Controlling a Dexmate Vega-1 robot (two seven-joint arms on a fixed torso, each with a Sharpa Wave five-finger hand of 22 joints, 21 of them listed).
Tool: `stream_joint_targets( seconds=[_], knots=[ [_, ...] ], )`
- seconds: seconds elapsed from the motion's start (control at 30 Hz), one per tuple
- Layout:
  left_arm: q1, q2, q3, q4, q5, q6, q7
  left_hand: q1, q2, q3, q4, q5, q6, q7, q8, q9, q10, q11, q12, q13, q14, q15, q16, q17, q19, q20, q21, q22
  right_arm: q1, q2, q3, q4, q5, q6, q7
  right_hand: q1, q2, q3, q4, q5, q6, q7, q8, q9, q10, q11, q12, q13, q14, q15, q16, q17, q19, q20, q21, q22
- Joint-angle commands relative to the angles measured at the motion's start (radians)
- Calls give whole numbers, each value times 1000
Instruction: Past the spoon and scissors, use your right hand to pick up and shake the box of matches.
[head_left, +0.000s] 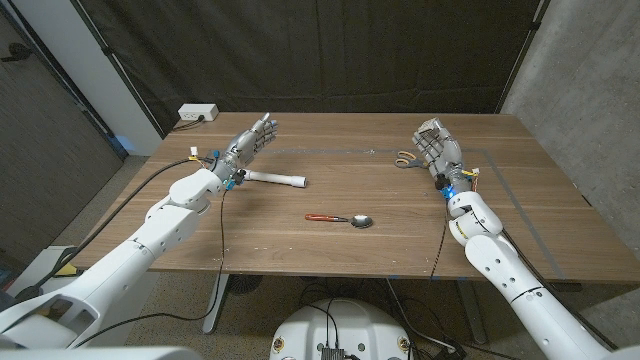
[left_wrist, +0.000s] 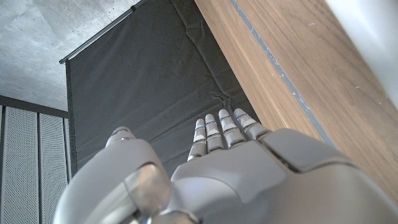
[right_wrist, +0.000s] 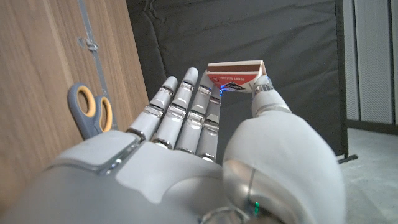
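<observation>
In the right wrist view a matchbox (right_wrist: 235, 74) with a brown striking edge is pinched between the thumb and fingertips of my right hand (right_wrist: 186, 143), lifted off the table. My right hand (head_left: 437, 147) hangs raised above the table's far right part. Orange-handled scissors (head_left: 404, 158) (right_wrist: 90, 111) lie on the wood just beside it. A spoon (head_left: 341, 219) with a red handle lies near the table's middle. My left hand (head_left: 250, 140) (left_wrist: 217, 162) is raised over the far left, fingers stretched out, holding nothing.
A white stick-like object (head_left: 276, 179) lies on the wooden table (head_left: 330, 250) near my left wrist. A white power strip (head_left: 197, 113) sits at the far left corner. A black curtain (head_left: 320, 50) hangs behind the table.
</observation>
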Motion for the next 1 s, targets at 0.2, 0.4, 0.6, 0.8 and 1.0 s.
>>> stream_joint_targets(
  seconds=[0.2,0.4,0.6,0.8,1.0],
  knots=[
    [7,-1,-5,4,-7,-15,0,7,1,-9,2,-1,12,1,-1,2,6,-7,-4,5,7,-1,0,2,-8,0,-4,6,72,-273,-112,-97,-640,-93,-190,56,39,3,-15,6,163,-181,-9,7,88,-115,-13,5,-37,-95,-6,8,-33,-1,-14,3],
    [14,0,-10,-3,-9,-19,4,8,2,-9,2,-1,11,1,-2,2,7,-7,-4,5,7,-1,0,2,-8,0,-4,6,86,-339,-127,-153,-720,-197,-173,63,43,7,-18,7,172,-181,-6,8,88,-114,-14,6,-37,-93,-5,6,-35,-1,-14,3],
    [23,8,-17,-18,-9,-24,9,8,2,-10,2,-2,12,1,-2,2,7,-5,-4,5,7,-1,0,2,-8,0,-4,6,89,-393,-137,-224,-785,-321,-169,54,42,5,-13,7,180,-181,-5,8,93,-111,-12,7,-31,-90,-1,5,-35,4,-13,2],
    [36,14,-22,-34,-12,-25,13,8,3,-11,2,-2,12,1,-2,2,8,-6,-4,5,7,-1,0,2,-8,0,-4,6,65,-391,-128,-251,-799,-345,-195,48,39,4,-10,7,193,-180,-2,8,106,-108,-9,7,-24,-89,1,3,-36,5,-11,2],
    [48,24,-26,-60,-14,-17,17,9,3,-12,3,-2,12,1,-1,2,8,-5,-4,5,7,-1,0,2,-8,0,-4,6,33,-385,-106,-272,-802,-338,-224,42,40,3,-7,7,185,-180,-7,7,100,-111,-12,7,-29,-85,-1,2,-38,4,-11,2]
  ],
)
